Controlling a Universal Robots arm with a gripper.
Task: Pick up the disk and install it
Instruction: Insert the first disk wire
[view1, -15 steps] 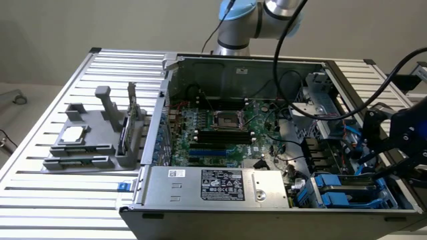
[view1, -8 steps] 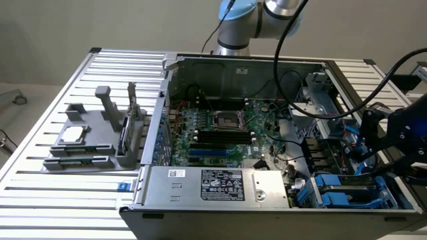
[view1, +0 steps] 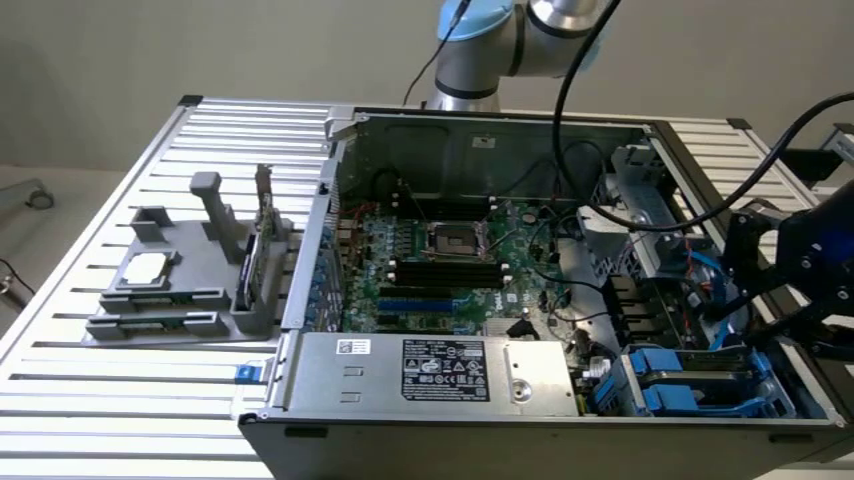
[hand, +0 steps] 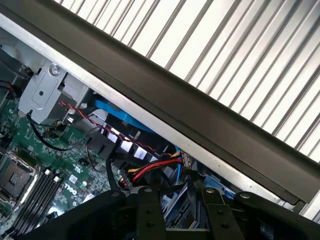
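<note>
Claw over drive bay; clamped or free: cannot tell. Disk, apparently just beneath: judged heavy, rigid, shock-sensitive. Best gripped across the blue rails.

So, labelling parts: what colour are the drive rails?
The drive rails are blue; exterior view shows them best.

Ribbed metal table (matt, silvery) under a bare-metal computer case.
</note>
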